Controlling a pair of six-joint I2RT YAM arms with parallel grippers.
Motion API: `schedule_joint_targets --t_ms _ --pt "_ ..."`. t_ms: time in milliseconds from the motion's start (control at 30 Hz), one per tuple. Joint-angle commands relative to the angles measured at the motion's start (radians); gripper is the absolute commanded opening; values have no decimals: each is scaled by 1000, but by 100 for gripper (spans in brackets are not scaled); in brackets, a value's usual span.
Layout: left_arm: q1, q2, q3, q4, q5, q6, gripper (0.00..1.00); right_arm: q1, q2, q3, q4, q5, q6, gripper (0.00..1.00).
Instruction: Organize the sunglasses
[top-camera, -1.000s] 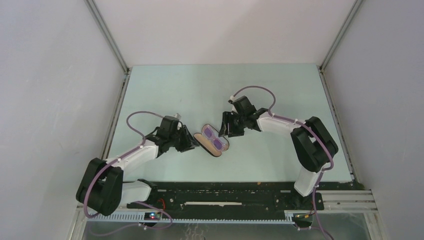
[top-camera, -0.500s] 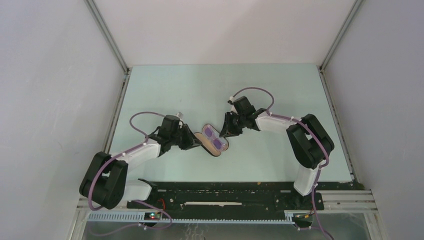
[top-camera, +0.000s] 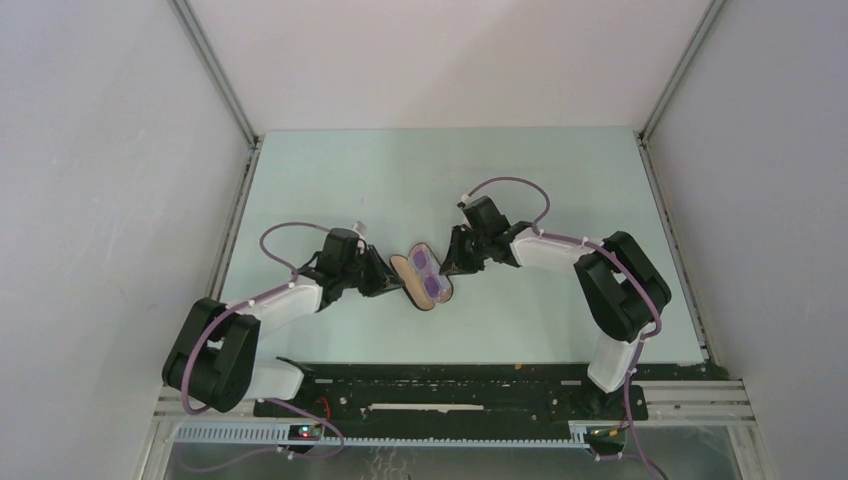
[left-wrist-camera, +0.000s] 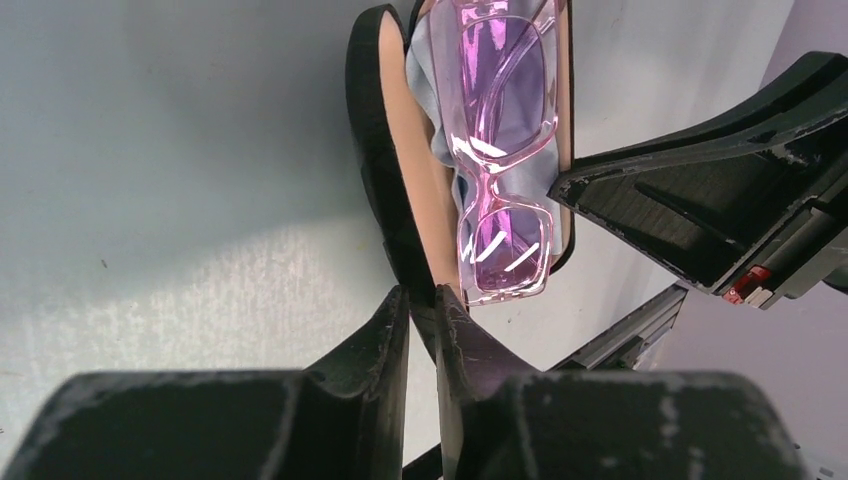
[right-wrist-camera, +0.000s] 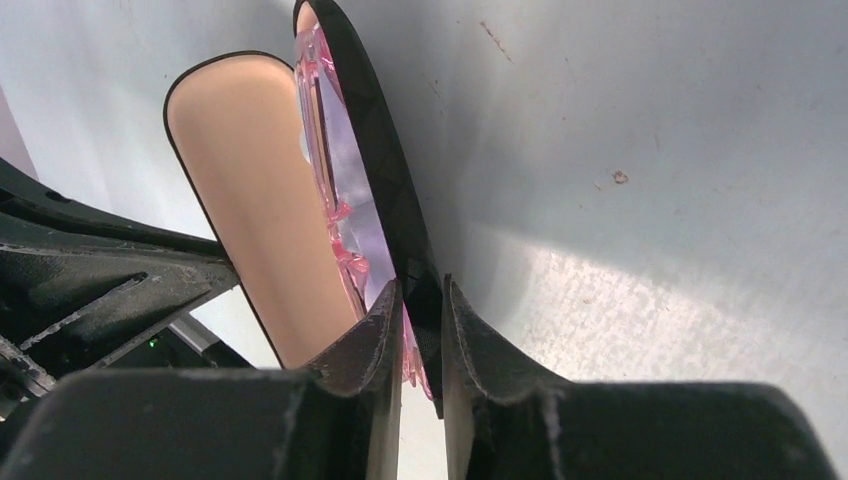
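Beneath sunglasses (left-wrist-camera: 503, 100), cloth (left-wrist-camera: 428, 90), left-wrist view

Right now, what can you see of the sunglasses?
The sunglasses have a thin, translucent pink frame, plastic by its look, and two rectangular purple-tinted lenses. They lie lenses up, on a pale blue cloth, inside the open black case with tan lining. Their arms are folded and show through the lenses.
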Motion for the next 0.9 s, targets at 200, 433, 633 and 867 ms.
schedule_joint_targets --t_ms 200,433,633,867 --pt "-98 129 134 61 115 10 17 85 -73 -57 32 183 161 8" --pt "-147 168 202 61 125 5 18 121 -76 -56 21 234 185 7" --pt "-163 216 244 62 151 10 18 134 -68 -57 21 238 194 7" --pt "-167 254 263 65 167 16 18 147 -76 -57 21 247 196 7"
